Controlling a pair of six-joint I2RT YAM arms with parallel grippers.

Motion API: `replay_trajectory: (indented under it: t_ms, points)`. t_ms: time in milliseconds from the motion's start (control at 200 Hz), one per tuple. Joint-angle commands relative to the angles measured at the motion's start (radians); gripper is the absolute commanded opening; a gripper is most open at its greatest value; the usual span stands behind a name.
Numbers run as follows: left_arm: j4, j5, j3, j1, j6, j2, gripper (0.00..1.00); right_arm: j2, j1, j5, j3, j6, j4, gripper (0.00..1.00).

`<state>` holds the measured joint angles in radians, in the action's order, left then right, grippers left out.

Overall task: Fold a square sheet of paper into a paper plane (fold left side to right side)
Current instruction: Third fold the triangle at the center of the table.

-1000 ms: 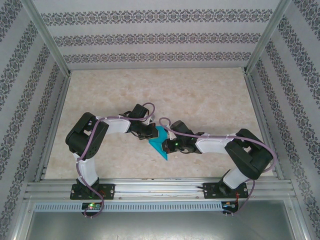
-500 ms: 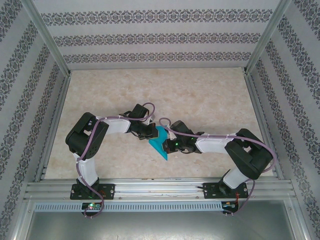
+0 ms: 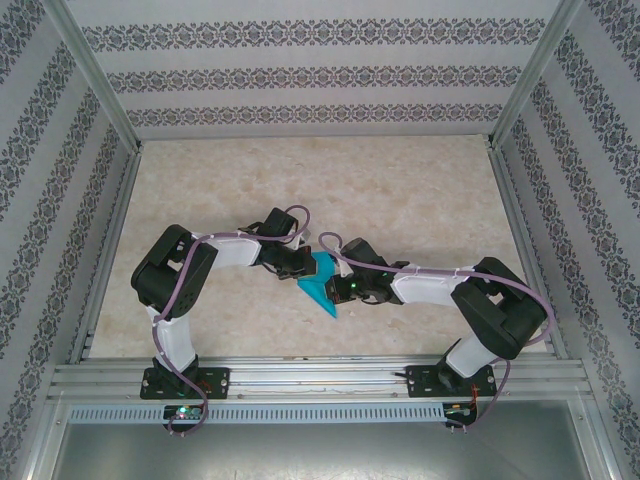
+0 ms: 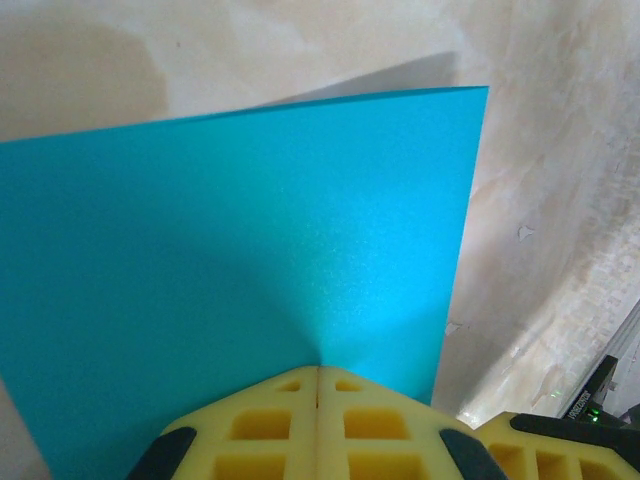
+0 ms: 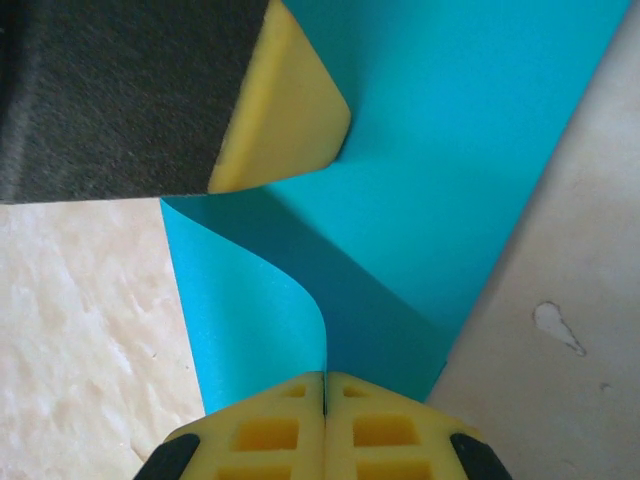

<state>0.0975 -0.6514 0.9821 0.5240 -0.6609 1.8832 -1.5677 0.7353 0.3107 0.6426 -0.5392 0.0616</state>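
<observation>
The square sheet of paper [image 3: 322, 287] is teal-blue and lies mid-table between both arms, partly folded over. My left gripper [image 3: 302, 264] is shut, and its yellow fingertips [image 4: 318, 372] hold the sheet [image 4: 250, 230] between them. In the right wrist view a left finger [image 5: 285, 110] presses on the paper [image 5: 460, 150]. My right gripper [image 3: 343, 291] is shut on a lifted edge of the sheet. That flap [image 5: 250, 320] curls up from the table into the closed right gripper [image 5: 325, 378].
The beige marbled table [image 3: 400, 190] stretches away behind the arms. Metal frame rails [image 3: 320, 375] run along the near edge and both sides, and patterned walls close in the workspace. One yellow finger [image 4: 540, 445] of the right gripper pokes into the left wrist view.
The right gripper has edged slightly right with the paper's lifted edge. The left arm has stayed where it was, and both grippers have stayed shut.
</observation>
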Motion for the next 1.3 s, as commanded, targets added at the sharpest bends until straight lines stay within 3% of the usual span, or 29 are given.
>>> replay_trajectory:
  t_ms: [0,385,709,904,1124,1299]
  points:
    - [0.050,0.047,-0.010,0.016,0.007,0.040,0.04,-0.008,-0.005,-0.018,0.022,0.024,-0.013,0.00]
    - [0.047,0.047,-0.012,0.015,0.006,0.039,0.05,-0.035,-0.005,-0.001,0.020,0.024,-0.014,0.00]
    - [0.050,0.053,0.002,0.015,0.009,0.022,0.19,-0.063,-0.005,0.007,0.013,0.018,-0.017,0.00]
    - [0.134,0.067,0.091,-0.003,0.061,-0.007,0.25,-0.068,-0.005,0.013,-0.001,0.012,-0.017,0.00]
    - [0.174,0.096,0.138,-0.049,0.112,-0.082,0.27,-0.069,-0.005,0.020,-0.011,0.006,-0.016,0.00]
    - [0.051,0.090,-0.017,-0.052,0.095,-0.223,0.20,-0.071,-0.005,0.030,-0.011,0.000,-0.014,0.00]
